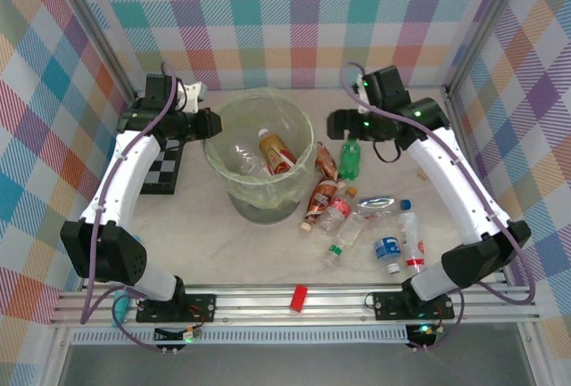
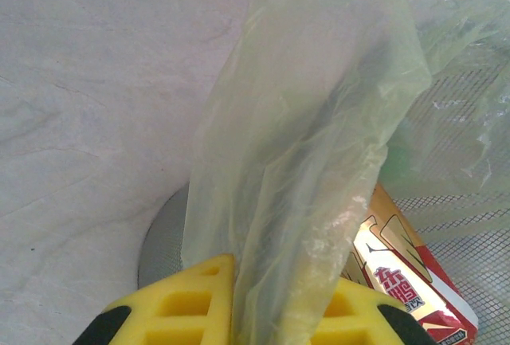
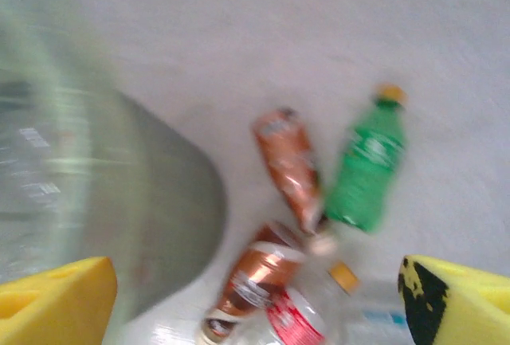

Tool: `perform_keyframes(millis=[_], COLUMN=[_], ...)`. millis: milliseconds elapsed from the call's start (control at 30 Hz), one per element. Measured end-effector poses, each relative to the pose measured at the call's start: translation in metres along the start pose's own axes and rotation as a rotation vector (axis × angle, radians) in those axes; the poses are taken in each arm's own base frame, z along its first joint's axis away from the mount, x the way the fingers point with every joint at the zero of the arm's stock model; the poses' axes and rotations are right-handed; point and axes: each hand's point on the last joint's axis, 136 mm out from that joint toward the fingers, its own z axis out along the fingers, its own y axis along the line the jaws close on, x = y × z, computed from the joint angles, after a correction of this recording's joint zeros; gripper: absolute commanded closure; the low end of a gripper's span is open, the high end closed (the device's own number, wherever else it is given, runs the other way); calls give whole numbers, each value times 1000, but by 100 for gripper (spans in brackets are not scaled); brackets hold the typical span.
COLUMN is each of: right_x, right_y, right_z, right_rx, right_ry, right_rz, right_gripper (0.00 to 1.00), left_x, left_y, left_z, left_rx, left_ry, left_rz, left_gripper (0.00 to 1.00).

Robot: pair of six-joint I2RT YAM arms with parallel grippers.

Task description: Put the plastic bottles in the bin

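Bottles (image 1: 337, 212) lie right of the bin (image 1: 268, 199) under my right gripper (image 3: 255, 297), spread empty, green bottle (image 3: 365, 166) pointing cap-up in frame; my left gripper (image 2: 267, 313) pinches the liner (image 2: 319, 122).

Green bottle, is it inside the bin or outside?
Outside. The green bottle lies on the table, right of the bin, beside a brown bottle.

Left gripper (image 1: 209, 126) clamped on the liner — right gripper (image 1: 338, 125) spread wide

Thin, crinkled, translucent plastic liner (image 2: 319, 122) over the grey metal-mesh bin (image 1: 254, 208); glossy plastic bottles (image 3: 366, 170); matt, cloth-like bench (image 1: 223, 243).
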Motion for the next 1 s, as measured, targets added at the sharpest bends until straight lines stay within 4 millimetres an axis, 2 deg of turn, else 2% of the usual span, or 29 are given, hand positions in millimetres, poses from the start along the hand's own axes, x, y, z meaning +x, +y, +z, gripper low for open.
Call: perform_keyframes(millis=[200, 300, 467, 600, 767, 1000], right_x=[72, 111, 164, 200, 227, 250], right_y=[-109, -146, -162, -165, -170, -184], right_z=[13, 15, 28, 32, 35, 45], right_rx=[186, 242, 282, 286, 286, 301], right_ry=[173, 246, 387, 466, 510, 555], right_rz=[314, 468, 578, 654, 736, 813], right_gripper=[5, 5, 4, 3, 3, 3], left_x=[0, 0, 0, 0, 0, -1], left_y=[0, 0, 0, 0, 0, 0], left_z=[0, 0, 0, 0, 0, 0], left_rx=[0, 0, 0, 0, 2, 3], left_ry=[0, 0, 0, 0, -1, -2], left_rz=[0, 1, 1, 0, 1, 0], left_gripper=[85, 85, 85, 85, 85, 85])
